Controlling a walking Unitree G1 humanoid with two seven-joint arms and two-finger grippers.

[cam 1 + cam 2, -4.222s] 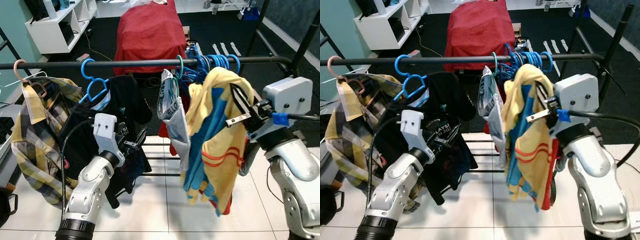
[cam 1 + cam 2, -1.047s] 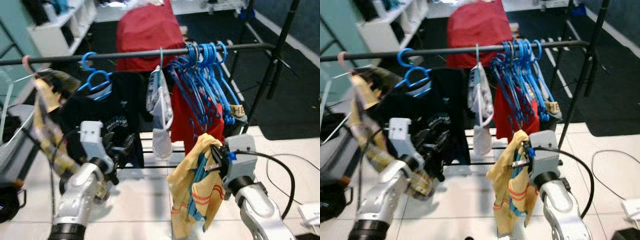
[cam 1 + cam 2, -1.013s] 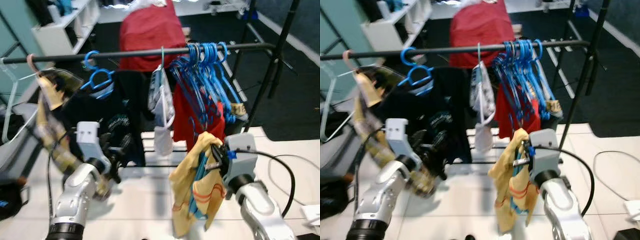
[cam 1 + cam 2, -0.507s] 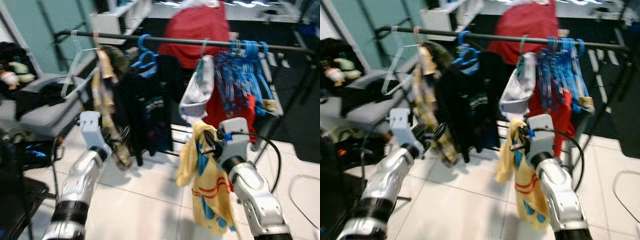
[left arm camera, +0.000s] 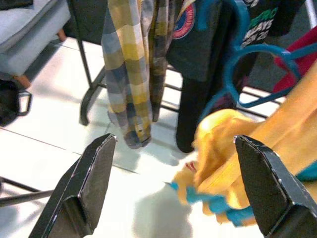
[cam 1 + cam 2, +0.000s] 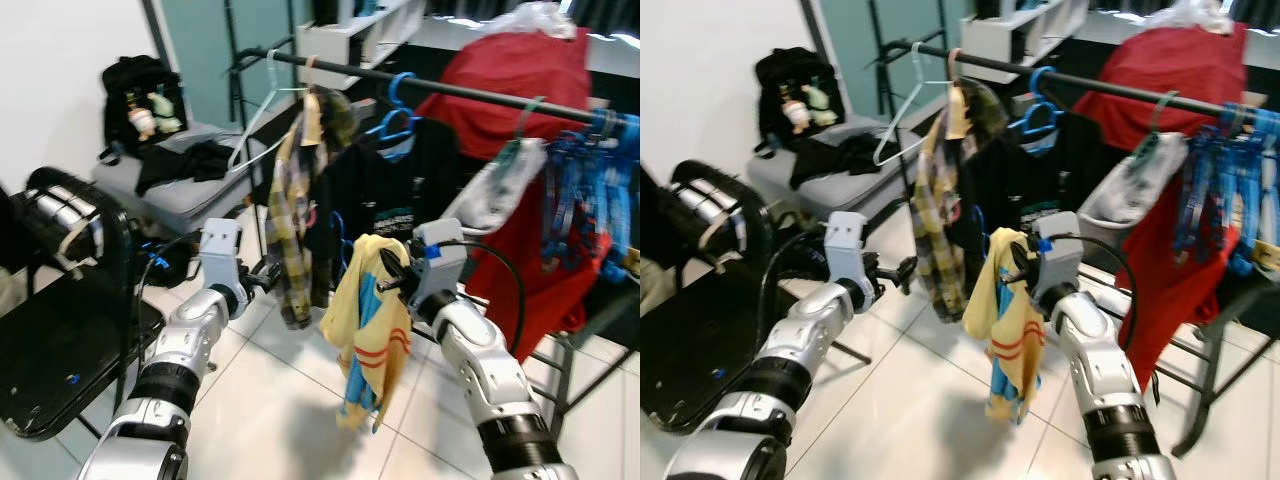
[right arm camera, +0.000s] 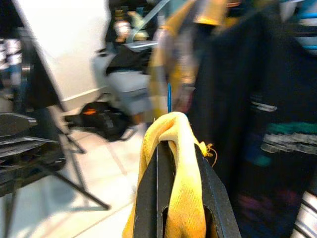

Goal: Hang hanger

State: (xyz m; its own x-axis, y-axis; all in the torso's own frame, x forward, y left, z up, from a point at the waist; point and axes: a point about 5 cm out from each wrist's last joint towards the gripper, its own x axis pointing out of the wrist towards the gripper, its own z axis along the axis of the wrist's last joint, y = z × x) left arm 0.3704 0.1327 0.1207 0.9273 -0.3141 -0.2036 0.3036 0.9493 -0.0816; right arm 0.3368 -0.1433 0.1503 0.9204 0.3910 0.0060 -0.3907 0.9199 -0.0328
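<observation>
White tile floor, black clothes rail across room with plaid shirt, black T-shirt, bunch of blue hangers on it. Right gripper held below rail, in front of black T-shirt, fingers clamped together on yellow garment with blue hanger inside; garment hangs down, apart from rail. Left gripper held near plaid shirt, fingers wide apart, holding nothing.
</observation>
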